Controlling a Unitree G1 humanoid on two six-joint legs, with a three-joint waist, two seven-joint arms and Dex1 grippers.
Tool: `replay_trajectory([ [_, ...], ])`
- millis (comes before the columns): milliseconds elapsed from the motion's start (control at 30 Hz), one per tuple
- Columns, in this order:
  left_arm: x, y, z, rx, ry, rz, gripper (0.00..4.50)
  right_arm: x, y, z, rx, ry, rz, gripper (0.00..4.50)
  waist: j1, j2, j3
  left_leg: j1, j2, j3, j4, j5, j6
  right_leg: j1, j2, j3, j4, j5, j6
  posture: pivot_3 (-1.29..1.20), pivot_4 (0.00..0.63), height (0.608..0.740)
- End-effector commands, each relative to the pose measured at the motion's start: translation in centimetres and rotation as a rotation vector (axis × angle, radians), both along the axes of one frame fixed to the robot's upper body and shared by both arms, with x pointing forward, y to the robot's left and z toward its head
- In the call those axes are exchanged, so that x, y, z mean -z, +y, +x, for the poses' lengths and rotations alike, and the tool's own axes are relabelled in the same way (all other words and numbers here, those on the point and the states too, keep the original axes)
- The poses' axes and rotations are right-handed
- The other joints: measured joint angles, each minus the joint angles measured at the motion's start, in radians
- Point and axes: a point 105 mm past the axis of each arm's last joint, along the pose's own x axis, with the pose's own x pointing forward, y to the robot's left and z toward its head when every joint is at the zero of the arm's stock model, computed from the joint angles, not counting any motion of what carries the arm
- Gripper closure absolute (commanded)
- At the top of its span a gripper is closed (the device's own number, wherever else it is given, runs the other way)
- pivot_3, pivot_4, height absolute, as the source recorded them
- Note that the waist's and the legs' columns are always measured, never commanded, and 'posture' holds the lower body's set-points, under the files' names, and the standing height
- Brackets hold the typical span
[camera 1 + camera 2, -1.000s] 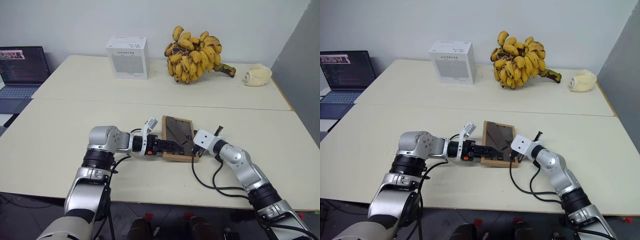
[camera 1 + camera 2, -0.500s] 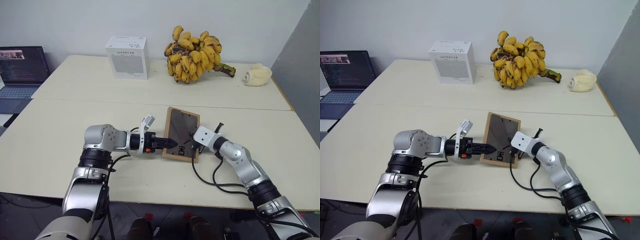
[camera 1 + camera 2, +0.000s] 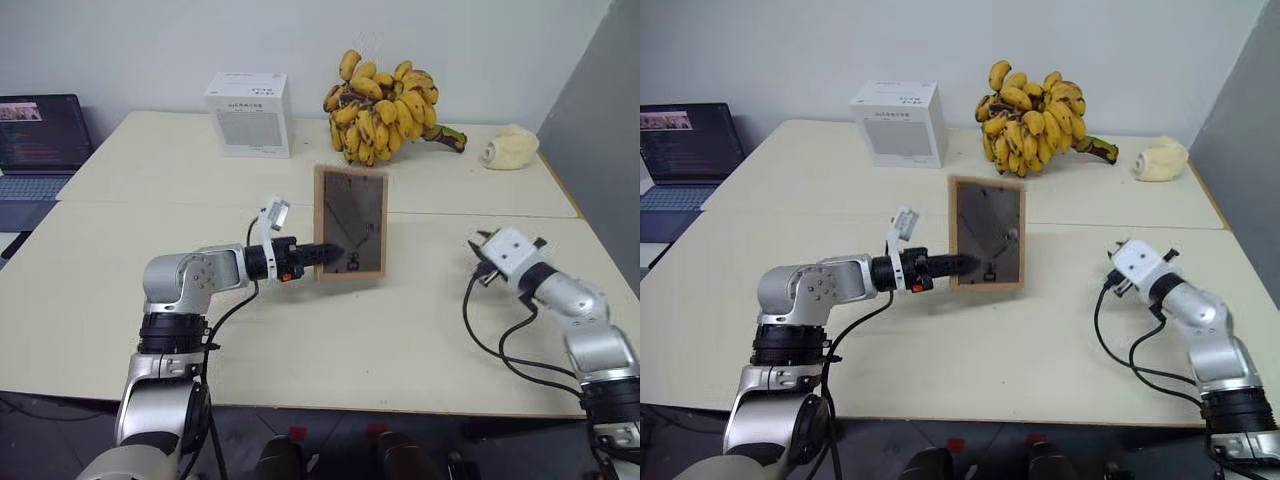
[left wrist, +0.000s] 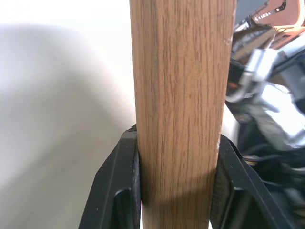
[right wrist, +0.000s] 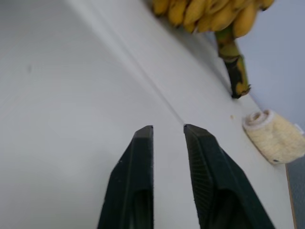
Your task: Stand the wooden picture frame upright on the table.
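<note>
One wooden picture frame point(image 3: 350, 223) stands upright above the table point(image 3: 150, 240) — dark back showing, clamped at its edge by the left gripper point(image 3: 335, 252). The right gripper point(image 5: 167, 134) sits well apart, fingers slightly parted — empty. One white box point(image 3: 248, 113), one banana bunch point(image 3: 385, 95).

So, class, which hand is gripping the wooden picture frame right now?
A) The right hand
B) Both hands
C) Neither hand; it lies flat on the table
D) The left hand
D: the left hand clamps the edge of the wooden picture frame, holding it upright, while the right hand is off to the side with nothing between its fingers.
</note>
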Motion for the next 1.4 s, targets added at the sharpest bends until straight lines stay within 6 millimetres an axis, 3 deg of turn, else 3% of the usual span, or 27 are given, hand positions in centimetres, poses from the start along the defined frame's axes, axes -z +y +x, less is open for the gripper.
replay_trajectory([
  [33, -3.4, -0.4, -0.6, -0.031, -0.282, 0.027, 3.22, -7.3, 4.7, -2.5, -0.206, -0.095, 0.277, 2.35, 0.0, 0.0, 0.0, 0.0, 0.001, 0.0, 0.0, 0.0, 0.0, 0.0, 0.0, 0.0, 0.0, 0.0, 0.0, 0.0, 0.15, 0.74],
  [200, -3.9, -1.1, -1.0, -0.026, -0.373, 0.059, 3.22, -10.9, 9.6, -4.5, -0.384, -0.075, 0.452, 1.3, 0.006, 0.0, 0.0, 0.0, -0.001, -0.001, 0.001, 0.0, 0.0, 0.001, 0.0, 0.0, 0.0, 0.0, 0.0, 0.0, 0.15, 0.74],
  [333, -4.6, -1.8, -1.5, 0.01, -0.426, 0.066, 3.22, -12.4, 11.7, -4.8, -0.475, -0.031, 0.595, 1.3, 0.014, 0.0, 0.0, -0.002, -0.001, -0.002, 0.001, 0.0, 0.0, 0.0, 0.0, -0.001, -0.001, 0.0, 0.0, 0.0, 0.15, 0.74],
  [767, -6.2, -3.5, -1.9, 0.076, -0.476, 0.044, 3.22, -11.5, 14.2, -3.5, -0.517, 0.012, 0.639, 1.3, 0.01, 0.0, 0.0, -0.008, -0.001, -0.003, 0.001, 0.0, 0.0, -0.006, 0.0, -0.003, -0.001, 0.0, 0.0, 0.0, 0.15, 0.74],
  [1100, -5.8, -4.2, 0.4, 0.068, -0.465, 0.052, 3.22, -12.5, 16.4, -4.4, -0.576, 0.004, 0.689, 1.3, 0.009, 0.0, 0.0, -0.009, -0.001, -0.003, 0.001, 0.0, 0.0, -0.007, 0.0, -0.003, -0.001, 0.0, 0.0, 0.0, 0.15, 0.74],
  [1400, -5.7, -3.7, 3.1, 0.026, -0.465, 0.077, 3.22, -11.4, 15.0, -4.6, -0.515, 0.019, 0.672, 1.3, 0.01, 0.0, 0.0, -0.013, -0.001, -0.004, 0.0, 0.0, 0.0, -0.011, 0.0, -0.004, -0.001, 0.0, 0.0, 0.0, 0.15, 0.74],
])
